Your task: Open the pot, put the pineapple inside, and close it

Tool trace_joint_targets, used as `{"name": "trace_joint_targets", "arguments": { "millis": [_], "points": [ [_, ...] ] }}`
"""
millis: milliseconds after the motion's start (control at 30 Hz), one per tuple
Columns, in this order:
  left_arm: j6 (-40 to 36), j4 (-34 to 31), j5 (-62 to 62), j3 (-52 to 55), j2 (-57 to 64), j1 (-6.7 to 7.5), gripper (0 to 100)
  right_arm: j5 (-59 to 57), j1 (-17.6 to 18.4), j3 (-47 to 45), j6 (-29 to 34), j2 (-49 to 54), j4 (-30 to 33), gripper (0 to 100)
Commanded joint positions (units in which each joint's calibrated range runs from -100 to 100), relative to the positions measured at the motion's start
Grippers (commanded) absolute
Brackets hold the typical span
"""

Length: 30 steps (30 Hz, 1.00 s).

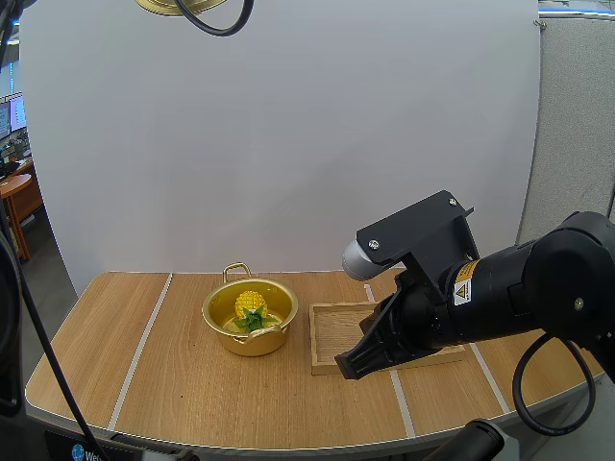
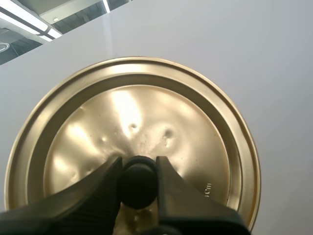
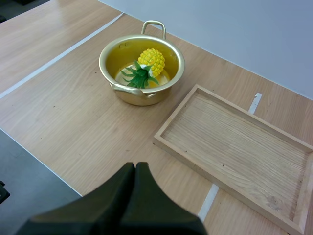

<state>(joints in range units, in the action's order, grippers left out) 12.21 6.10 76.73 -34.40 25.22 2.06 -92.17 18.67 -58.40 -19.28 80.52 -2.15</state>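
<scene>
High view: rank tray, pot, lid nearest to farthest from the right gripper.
1. wooden tray: by the tip of the right gripper.
2. pot: on the table, left of the tray, pineapple inside.
3. lid: raised high above the table, farther left.

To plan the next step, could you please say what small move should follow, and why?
Probably lower the round gold metal lid, pinched by its black knob in the left gripper, toward the open gold pot: the yellow pineapple already lies inside.

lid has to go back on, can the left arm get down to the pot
Probably yes: the pot stands open and unblocked, with the right gripper off to the side at the tray.
</scene>
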Motion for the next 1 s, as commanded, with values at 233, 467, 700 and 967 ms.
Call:
{"name": "trace_joint_targets", "arguments": {
  "millis": [233, 467, 700, 967],
  "points": [
    [-0.6, -0.6, 13.0, -0.3, 0.2, 0.17, 0, 1.1, -0.2, -0.2, -0.4, 0.7, 0.0, 0],
    [0.8, -0.5, 23.3, 3.5, -2.1, 0.17, 0, 1.1, -0.2, -0.2, -0.4, 0.7, 0.4, 0],
    [2.6, -0.1, 23.3, 15.6, -5.2, 0.17, 0, 1.1, -0.2, -0.2, -0.4, 0.7, 0.4, 0],
    [6.8, 9.9, 23.3, 30.3, -11.1, 0.17, 0, 1.1, -0.2, -0.2, -0.4, 0.7, 0.4, 0]
  ]
}}
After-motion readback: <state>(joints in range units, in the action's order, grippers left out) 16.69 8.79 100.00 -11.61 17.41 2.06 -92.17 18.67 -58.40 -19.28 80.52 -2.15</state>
